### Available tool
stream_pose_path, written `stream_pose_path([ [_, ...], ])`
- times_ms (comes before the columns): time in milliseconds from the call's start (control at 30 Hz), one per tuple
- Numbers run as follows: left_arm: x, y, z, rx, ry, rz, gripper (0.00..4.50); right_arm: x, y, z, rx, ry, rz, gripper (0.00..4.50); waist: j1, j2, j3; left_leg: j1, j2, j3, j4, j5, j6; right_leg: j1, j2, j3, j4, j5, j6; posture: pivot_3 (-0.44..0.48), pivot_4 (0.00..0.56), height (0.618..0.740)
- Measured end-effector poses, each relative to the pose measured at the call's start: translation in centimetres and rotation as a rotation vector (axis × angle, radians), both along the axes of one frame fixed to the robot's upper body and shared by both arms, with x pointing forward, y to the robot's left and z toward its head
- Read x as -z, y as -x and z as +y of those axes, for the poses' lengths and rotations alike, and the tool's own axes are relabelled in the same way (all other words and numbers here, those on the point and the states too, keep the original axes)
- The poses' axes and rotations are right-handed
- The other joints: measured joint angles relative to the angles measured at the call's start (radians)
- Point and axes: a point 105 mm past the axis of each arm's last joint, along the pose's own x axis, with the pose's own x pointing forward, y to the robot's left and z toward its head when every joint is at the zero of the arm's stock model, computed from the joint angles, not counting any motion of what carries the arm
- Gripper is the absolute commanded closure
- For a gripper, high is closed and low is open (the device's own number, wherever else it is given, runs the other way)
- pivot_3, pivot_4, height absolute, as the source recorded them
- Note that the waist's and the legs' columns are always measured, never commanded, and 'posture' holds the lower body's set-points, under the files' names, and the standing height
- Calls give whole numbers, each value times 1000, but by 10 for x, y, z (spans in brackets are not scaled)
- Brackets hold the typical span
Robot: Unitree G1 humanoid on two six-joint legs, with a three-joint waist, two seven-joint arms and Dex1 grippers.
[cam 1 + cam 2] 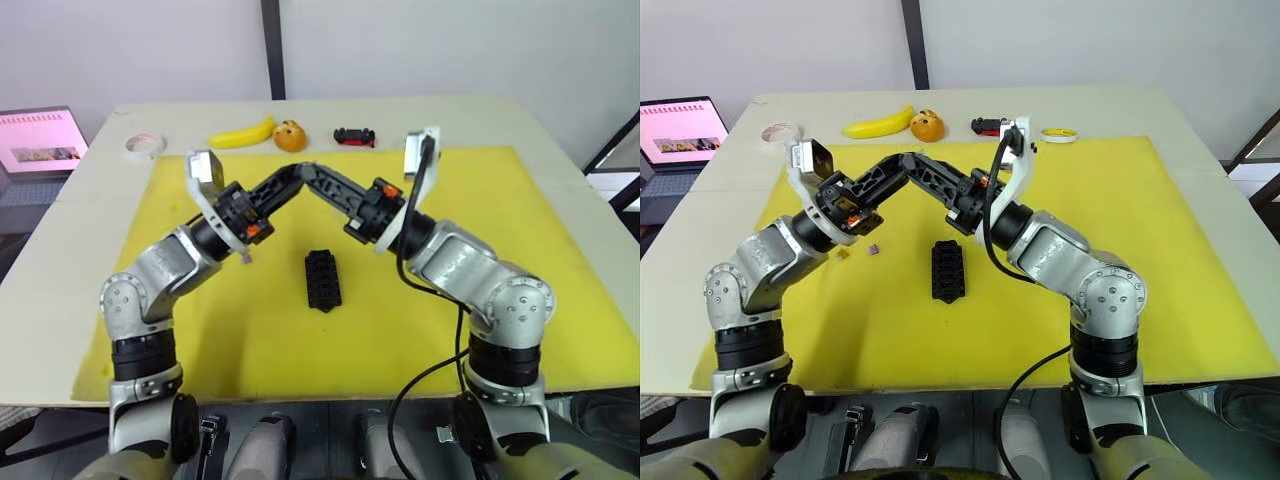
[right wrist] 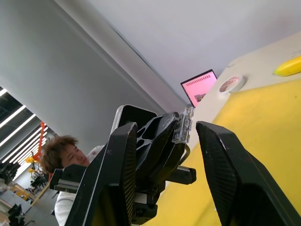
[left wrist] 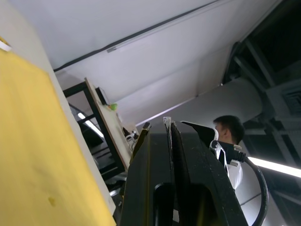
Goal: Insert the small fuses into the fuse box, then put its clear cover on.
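Two end effectors meeting tip to tip above yellow mat (image 1: 520,260); black fuse box (image 1: 322,280) lying below; banana (image 1: 243,134), orange (image 1: 289,136), toy car (image 1: 354,136) along desk (image 1: 60,260) rear.

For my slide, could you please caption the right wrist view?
Open right pincer facing the left pincer, which holds a small clear fuse above the yellow mat.

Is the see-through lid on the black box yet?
No. The left gripper holds a small clear fuse up in the air, while the fuse box lies uncovered on the yellow mat.
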Motion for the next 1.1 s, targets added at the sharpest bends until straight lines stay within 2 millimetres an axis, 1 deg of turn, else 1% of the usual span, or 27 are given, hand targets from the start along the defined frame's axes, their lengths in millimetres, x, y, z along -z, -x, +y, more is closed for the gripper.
stream_pose_path([
  [200,0,0,0,0,0,-1,4500,0,-1,-4,12,-5,12,2390,0,0,0,0,0,0,0,0,0,0,0,0,0,0,0,0,150,740],
  [367,-1,1,-2,7,5,-4,4500,2,0,-3,12,-1,24,2390,0,0,0,0,0,0,0,0,1,0,0,0,-1,0,0,0,150,740],
  [433,-1,1,-2,8,5,-5,4500,1,0,-3,10,-6,25,2919,0,0,0,0,0,0,0,0,1,0,0,0,-1,0,0,0,150,740],
  [500,-1,1,-2,8,5,-5,4500,1,0,-3,12,-13,25,3656,0,0,0,0,0,0,0,0,1,0,0,0,-1,0,0,0,150,740],
  [567,-2,2,-2,9,8,-9,4500,0,-2,-5,26,-14,26,3656,0,0,0,0,0,0,0,0,1,0,0,0,-1,0,0,0,150,740],
  [833,-2,2,-2,10,7,-8,4500,0,-1,-4,17,-20,28,3656,0,0,0,0,0,0,0,0,1,0,0,0,-1,0,0,0,150,740],
  [933,-2,2,-2,10,10,-10,4500,0,-1,-5,22,-18,31,4375,0,0,0,0,0,0,0,0,1,0,0,0,-1,0,0,0,150,740],
  [967,-2,2,-2,10,9,-11,4500,0,-1,-6,24,-16,32,4450,0,0,0,0,0,0,-1,0,1,0,0,0,-1,0,0,0,150,740],
  [1100,-2,2,-2,11,10,-13,4500,0,-1,-6,23,-18,32,4450,0,0,0,0,0,0,-1,-1,1,1,0,0,-2,0,0,0,150,740],
])
